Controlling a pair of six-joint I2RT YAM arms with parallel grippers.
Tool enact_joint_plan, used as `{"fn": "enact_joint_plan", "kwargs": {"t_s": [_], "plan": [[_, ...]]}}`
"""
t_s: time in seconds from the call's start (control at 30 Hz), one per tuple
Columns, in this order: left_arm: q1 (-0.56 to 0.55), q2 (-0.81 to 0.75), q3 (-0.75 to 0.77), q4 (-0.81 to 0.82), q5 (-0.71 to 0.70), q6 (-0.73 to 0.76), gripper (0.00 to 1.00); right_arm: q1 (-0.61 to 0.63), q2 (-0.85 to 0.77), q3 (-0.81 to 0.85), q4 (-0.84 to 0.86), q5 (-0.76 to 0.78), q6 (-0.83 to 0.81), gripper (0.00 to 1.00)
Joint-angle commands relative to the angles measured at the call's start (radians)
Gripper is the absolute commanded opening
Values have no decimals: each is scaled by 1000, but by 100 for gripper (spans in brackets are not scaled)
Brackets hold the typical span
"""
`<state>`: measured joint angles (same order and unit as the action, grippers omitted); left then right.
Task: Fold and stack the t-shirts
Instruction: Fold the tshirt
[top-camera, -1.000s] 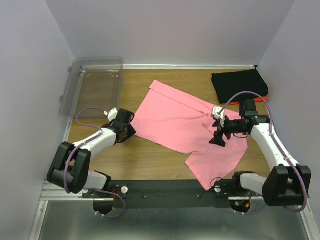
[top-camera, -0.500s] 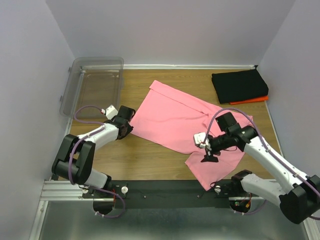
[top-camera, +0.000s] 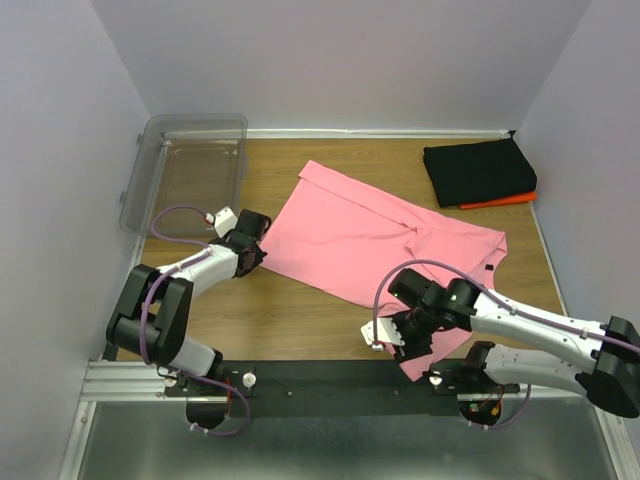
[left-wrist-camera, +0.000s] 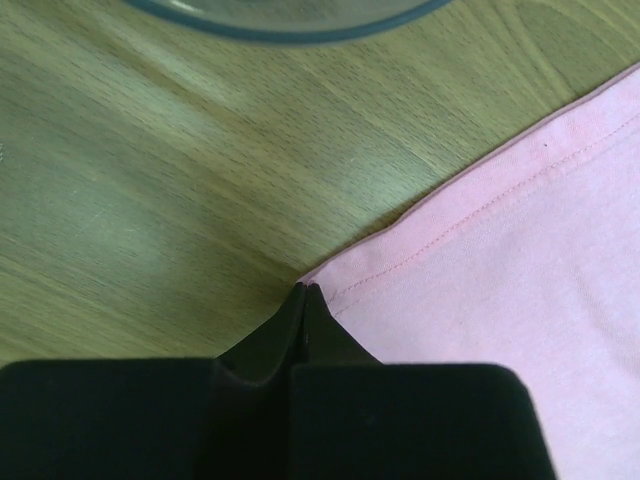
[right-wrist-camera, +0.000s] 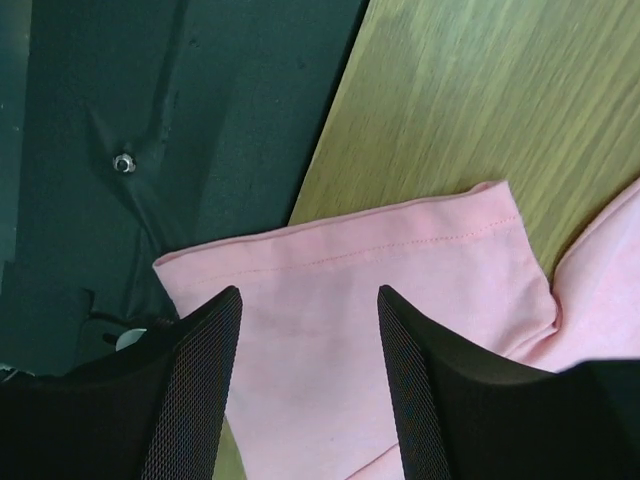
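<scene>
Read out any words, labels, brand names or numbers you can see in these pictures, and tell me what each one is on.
None: no text can be read in any view.
The pink t-shirt is plain, with no print showing.
The folded black t-shirt and the clear bin show no lettering either.

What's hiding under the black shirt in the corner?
An orange shirt lies under the black shirt. Only a thin strip peeks out at its near edge. The rest is covered.
</scene>
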<state>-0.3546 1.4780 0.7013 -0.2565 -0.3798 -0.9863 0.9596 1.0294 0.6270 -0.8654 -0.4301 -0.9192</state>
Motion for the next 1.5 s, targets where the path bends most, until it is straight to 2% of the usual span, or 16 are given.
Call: {"fn": "enact_joint_plan", "kwargs": {"t_s": [0.0,0.1,0.13,0.23,0.37,0.4,0.43,0.57,0.87,1.1,1.47], "plan": [[8,-16,9,-15,9,38,0,37,5,26,-23,51,39,64],[6,-42,6,-30,9,47,0,39,-49,34,-147,-27,-93,69],[6,-50,6,-35,9,49,0,38,-78,37,-155,-41,-110,72],[6,-76,4,-46,2,52,0,53,-51,40,-141,-22,-112,72],[19,-93,18,-49,-2,66,0,114,64,31,-83,-9,-47,63],[23,-90,23,-47,-1,69,0,138,75,27,-23,32,21,56],[31,-88,24,-47,2,74,0,183,84,22,3,65,61,54],[62,-68,41,-32,13,104,0,195,146,52,25,97,121,49],[105,-12,161,-27,27,196,0,197,178,91,-3,54,123,49],[117,106,305,-67,33,247,0,197,178,100,-6,31,131,49],[126,148,331,-64,38,264,0,280,241,45,39,65,149,46]]}}
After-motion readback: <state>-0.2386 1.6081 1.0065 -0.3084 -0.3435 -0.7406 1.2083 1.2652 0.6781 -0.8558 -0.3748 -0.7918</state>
